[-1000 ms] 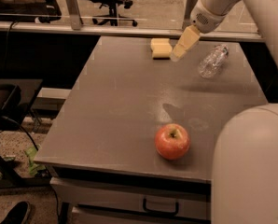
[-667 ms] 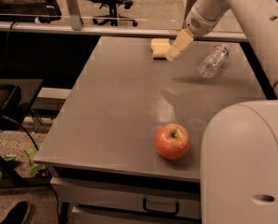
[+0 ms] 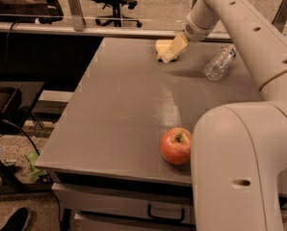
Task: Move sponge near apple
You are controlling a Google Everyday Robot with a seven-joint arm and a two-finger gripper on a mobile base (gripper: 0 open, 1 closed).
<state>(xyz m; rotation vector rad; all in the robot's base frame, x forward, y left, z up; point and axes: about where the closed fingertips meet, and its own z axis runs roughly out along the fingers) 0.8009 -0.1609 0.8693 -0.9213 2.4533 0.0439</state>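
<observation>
The pale yellow sponge point(image 3: 161, 46) lies at the far edge of the grey table point(image 3: 119, 109), near the middle. My gripper point(image 3: 173, 50) reaches down from the upper right and sits right at the sponge's right side, overlapping it. The red apple point(image 3: 176, 146) with a yellowish patch at its stem stands near the table's front edge, far from the sponge and just left of my arm's large white housing point(image 3: 240, 167).
A clear plastic bottle point(image 3: 219, 62) lies on its side at the back right of the table. My arm's housing hides the table's front right corner. A rail and office chairs stand behind the table. A drawer handle point(image 3: 165, 214) sits below the front edge.
My gripper has moved left and down toward the sponge and now overlaps its right side. The sponge, apple and bottle have stayed in place.
</observation>
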